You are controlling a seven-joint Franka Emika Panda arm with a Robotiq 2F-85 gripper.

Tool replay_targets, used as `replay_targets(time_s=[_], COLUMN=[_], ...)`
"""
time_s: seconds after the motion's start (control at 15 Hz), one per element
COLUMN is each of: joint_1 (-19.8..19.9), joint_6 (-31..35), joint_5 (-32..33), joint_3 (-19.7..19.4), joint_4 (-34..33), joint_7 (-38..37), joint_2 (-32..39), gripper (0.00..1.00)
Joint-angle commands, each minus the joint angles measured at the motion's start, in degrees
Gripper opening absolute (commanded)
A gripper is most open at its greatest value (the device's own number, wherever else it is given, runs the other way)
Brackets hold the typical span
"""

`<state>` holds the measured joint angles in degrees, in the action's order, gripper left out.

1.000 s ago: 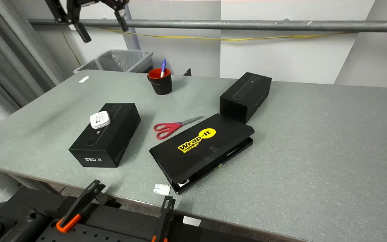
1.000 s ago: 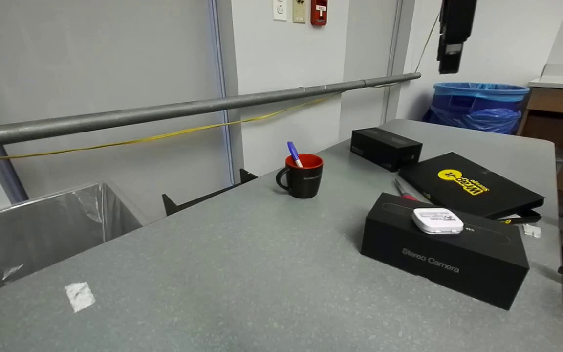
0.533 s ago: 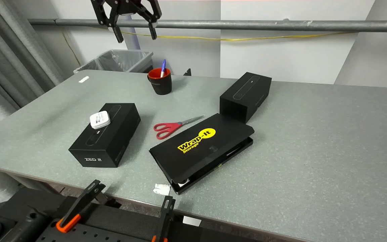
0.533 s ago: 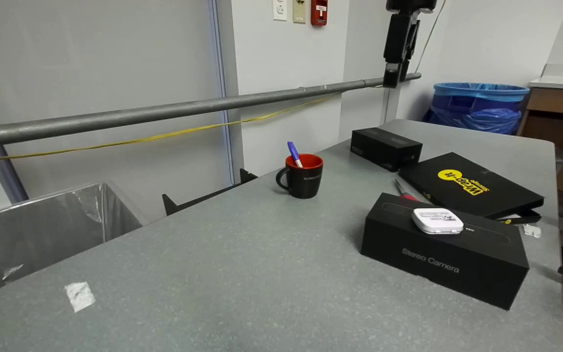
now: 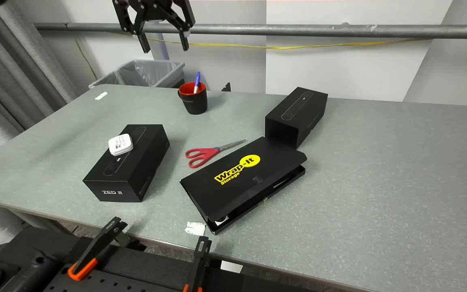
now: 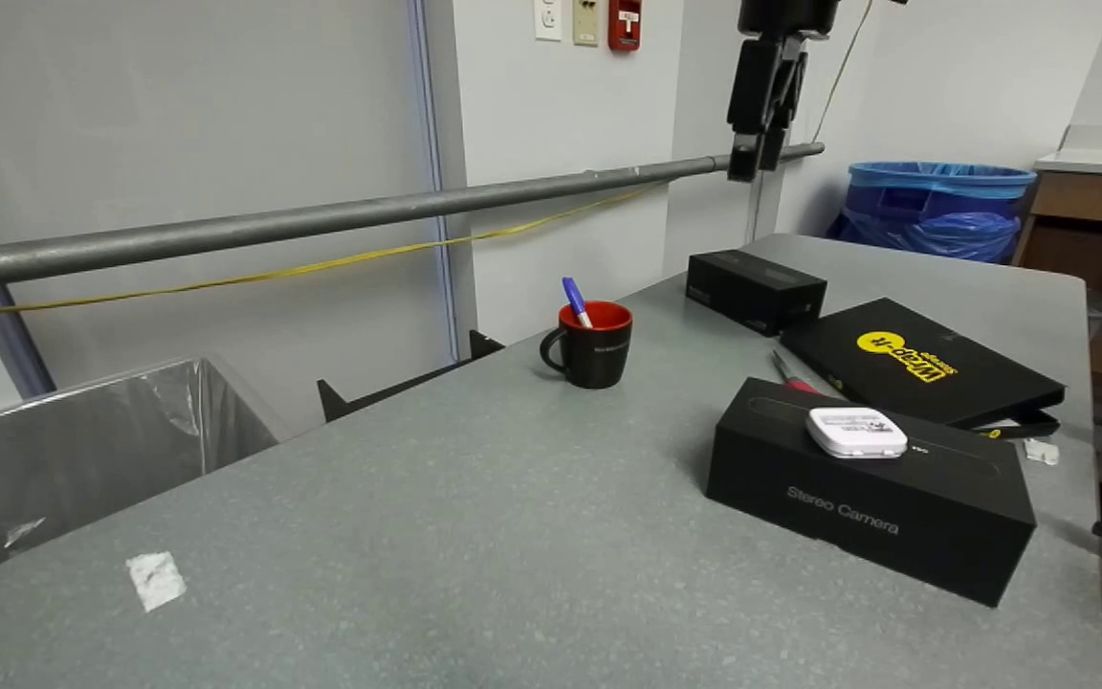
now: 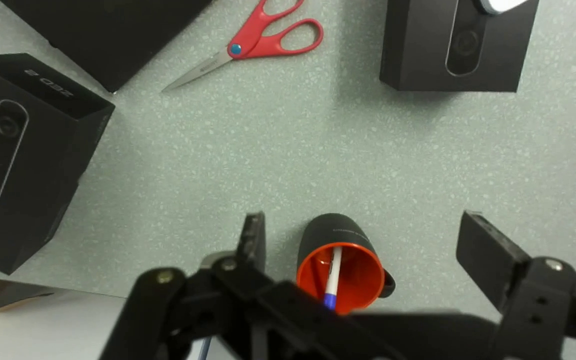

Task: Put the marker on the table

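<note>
Over at the far left of an exterior view, a grey fabric curtain (image 5: 26,69) is hanging in long folds beside the wide, flat, grey-green bench (image 5: 379,182). Next along, an oblong black cardboard box (image 5: 136,162) lettered "ZED 2" is sitting on that bench, and it's carrying a rounded, square white case (image 5: 120,142) on top! Just past the bench's far edge, a grey bin (image 5: 172,74) with a clear plastic liner is standing. Now, up high, the black robot gripper (image 5: 166,48) is hanging well above the bench, fingers pointing down, and the jaws are standing wide! In the wrist view a round black mug (image 7: 335,232), red on the inside, is showing between them. That mug is standing upright on the bench, and a thin blue-and-white marker (image 7: 333,276) is leaning inside it, blue end poking above the rim! Further right, red-handled metal scissors (image 5: 213,151) are lying flat, blades pointing right. Then a flat black box (image 5: 245,182) is lying at an angle, yellow "Wrap-It Storage" lettering across its slightly gaping lid. Just behind, a second oblong black box (image 5: 298,113) is resting; whether those two are touching, I'm not able to tell.
</note>
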<state>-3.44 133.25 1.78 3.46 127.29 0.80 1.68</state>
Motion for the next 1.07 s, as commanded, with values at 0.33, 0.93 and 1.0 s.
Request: replay_targets(time_s=[0.33,0.93,1.0], joint_1=[-2.81,-2.76,-2.78], joint_6=[6.65,7.40,7.40], joint_5=[0.21,-0.49,-0.49], joint_3=[0.32,-1.16,-1.15], joint_4=[-15.42,-21.40,-21.32], joint_7=[-10.49,-11.34,-11.34], joint_2=[21.78,27.44,27.43], gripper=[1.00,1.00,1.00])
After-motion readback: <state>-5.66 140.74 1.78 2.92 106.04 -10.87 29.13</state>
